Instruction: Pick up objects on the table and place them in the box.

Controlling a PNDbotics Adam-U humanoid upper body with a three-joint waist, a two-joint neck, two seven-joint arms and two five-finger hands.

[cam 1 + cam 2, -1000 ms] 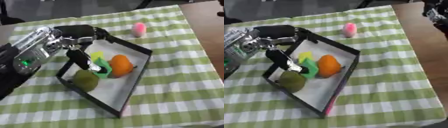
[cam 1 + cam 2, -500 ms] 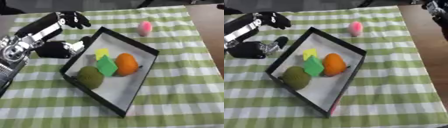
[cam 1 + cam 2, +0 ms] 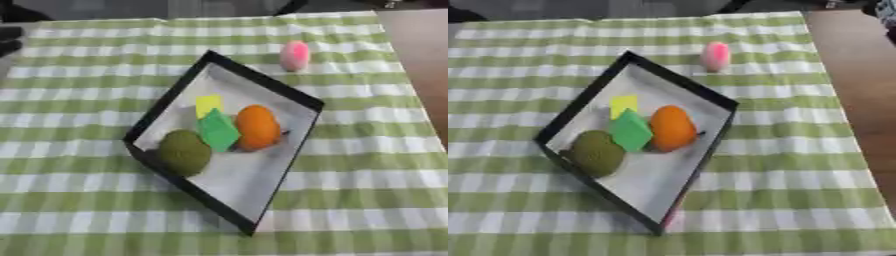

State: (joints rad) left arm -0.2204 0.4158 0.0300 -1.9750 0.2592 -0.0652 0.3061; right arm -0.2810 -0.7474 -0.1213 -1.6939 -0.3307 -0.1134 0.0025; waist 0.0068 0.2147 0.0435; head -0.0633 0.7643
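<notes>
A shallow black-rimmed rectangular box with a pale floor [image 3: 290, 145] lies askew on a table covered with a green-and-white checked cloth [image 3: 79, 200]. Inside the box, four things sit grouped across its middle: a rounded orange fruit-like object [image 3: 257, 127], a bright green cube-like block [image 3: 218, 131] leaning against the orange one's left side, a small yellow block [image 3: 208, 105] just behind the green piece, and a dull olive-green rounded object [image 3: 184, 152] near the box's lower left wall. The rest of the box floor toward the near corner is bare. Outside the box, a small pink egg-shaped object [image 3: 295, 55] rests on the cloth just beyond the box's far right edge, not touching it. At the left edge of the left eye view a dark shape shows, probably the left hand [image 3: 9, 40]; whether its fingers are released or clenched cannot be told. The right hand appears in part at the top right corner of the right eye view.
</notes>
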